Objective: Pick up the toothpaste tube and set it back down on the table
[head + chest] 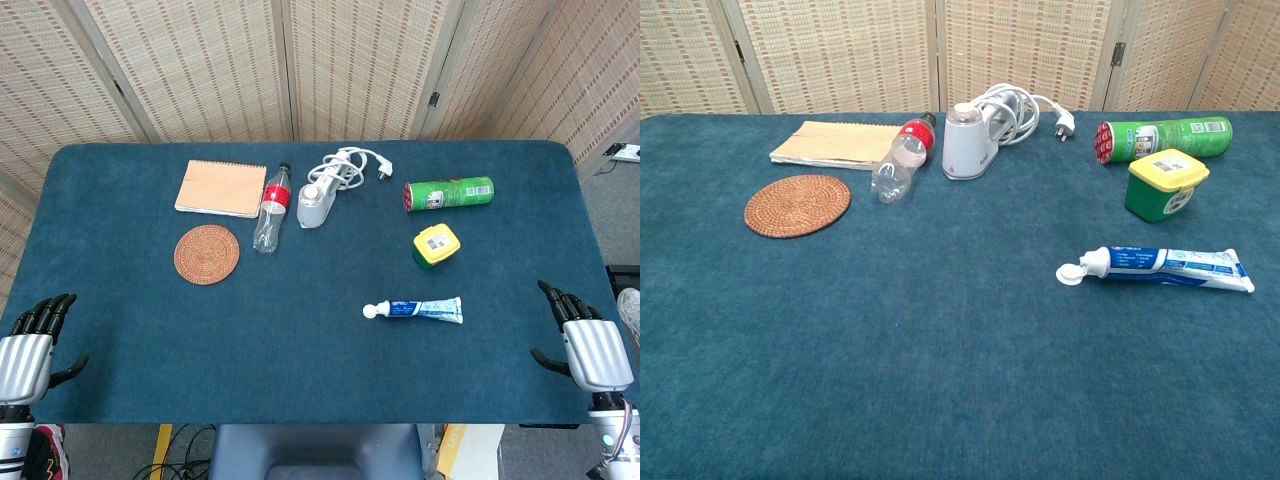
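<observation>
Both hands, left [28, 350] and right [585, 338], empty, fingers apart at surface [320, 400] edges; tube [420, 309] untouched, reach by right hand judged next.

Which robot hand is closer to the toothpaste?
The right hand. It rests at the table's right edge, just beyond the toothpaste tube's flat end. The left hand is far away at the opposite edge.
</observation>
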Robot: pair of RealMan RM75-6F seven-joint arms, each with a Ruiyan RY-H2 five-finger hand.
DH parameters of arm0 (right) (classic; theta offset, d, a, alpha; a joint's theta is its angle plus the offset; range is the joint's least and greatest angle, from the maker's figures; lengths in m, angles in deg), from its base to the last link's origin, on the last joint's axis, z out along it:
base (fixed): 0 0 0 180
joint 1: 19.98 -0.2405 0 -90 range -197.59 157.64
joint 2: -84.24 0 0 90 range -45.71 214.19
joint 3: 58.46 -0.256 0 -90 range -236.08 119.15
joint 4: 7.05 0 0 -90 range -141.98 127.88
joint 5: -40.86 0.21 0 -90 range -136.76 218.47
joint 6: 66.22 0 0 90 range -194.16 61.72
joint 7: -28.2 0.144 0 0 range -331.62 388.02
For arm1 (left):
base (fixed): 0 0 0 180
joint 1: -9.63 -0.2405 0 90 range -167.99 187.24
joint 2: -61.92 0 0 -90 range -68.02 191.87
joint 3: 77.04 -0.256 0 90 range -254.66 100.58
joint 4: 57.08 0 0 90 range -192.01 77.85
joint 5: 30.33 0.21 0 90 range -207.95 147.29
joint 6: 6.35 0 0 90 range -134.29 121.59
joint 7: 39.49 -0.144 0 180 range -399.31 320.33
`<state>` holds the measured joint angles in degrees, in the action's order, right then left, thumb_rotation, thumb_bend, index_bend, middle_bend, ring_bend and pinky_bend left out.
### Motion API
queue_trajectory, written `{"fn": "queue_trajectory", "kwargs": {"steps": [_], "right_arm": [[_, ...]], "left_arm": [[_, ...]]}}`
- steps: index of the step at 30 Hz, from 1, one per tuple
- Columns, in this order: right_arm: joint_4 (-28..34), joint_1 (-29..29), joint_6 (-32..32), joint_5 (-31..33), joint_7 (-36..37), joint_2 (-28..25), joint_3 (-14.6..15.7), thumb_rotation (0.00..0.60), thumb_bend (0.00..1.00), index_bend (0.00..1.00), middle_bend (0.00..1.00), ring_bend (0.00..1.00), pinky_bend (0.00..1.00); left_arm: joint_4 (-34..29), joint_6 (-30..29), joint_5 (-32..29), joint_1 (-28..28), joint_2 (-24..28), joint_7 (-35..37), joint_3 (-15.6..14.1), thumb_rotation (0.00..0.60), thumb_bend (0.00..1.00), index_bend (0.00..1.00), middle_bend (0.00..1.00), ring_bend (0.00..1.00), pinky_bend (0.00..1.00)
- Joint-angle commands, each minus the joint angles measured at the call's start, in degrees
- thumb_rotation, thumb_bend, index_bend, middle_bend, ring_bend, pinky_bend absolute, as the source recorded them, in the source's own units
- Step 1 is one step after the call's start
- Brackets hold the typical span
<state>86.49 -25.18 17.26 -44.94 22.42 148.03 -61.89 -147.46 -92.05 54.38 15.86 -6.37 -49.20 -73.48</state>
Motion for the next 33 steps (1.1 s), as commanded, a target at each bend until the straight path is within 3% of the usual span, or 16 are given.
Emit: {"fn": "queue_trajectory", "kwargs": {"steps": [1,10,16,19,28,33], "right_arm": [[0.01,-0.02,-0.05,0.0,0.07,-0.01,0.02,0.6,0.12,0.07,0.22,0.22,0.37],[0.35,-0.76,-1.06,-0.41,0.28,-0.27,0.04,0.6,0.12,0.07,0.23,0.22,0.37],[2.38,-4.84,-7.96,1.15,-2.87,-0.69,-0.61,0.6,0.15,0.07,0.24,0.22,0.37],[2.63,-7.19,-11.16,2.48,-5.29,0.18,-1.41,0.6,0.2,0.08,0.31,0.22,0.37],[-2.21,-14.91,-20.35,6.36,-8.19,7.02,-3.86,0.6,0.22,0.14,0.33,0.22,0.37],[-5.69,-18.38,-24.21,8.28,-9.08,11.34,-4.57,0.6,0.12,0.16,0.33,0.22,0.37]], "left_arm": [[0.05,-0.21,-0.09,0.0,-0.15,-0.06,0.19,0.6,0.24,0.12,0.16,0.15,0.23],[0.29,-0.88,0.24,-0.11,-0.57,0.2,0.27,0.6,0.24,0.12,0.16,0.15,0.22],[0.42,-1.2,0.66,-0.28,-0.68,0.61,0.04,0.6,0.24,0.12,0.16,0.15,0.23],[0.51,-1.38,0.88,-0.47,-0.7,0.75,-0.19,0.6,0.24,0.12,0.16,0.15,0.23],[0.62,-1.93,0.62,-1.21,-0.34,1.26,-0.42,0.6,0.24,0.12,0.16,0.15,0.23],[0.85,-1.82,0.35,-1.41,-0.3,1.49,-0.51,0.6,0.24,0.12,0.16,0.15,0.23]]}}
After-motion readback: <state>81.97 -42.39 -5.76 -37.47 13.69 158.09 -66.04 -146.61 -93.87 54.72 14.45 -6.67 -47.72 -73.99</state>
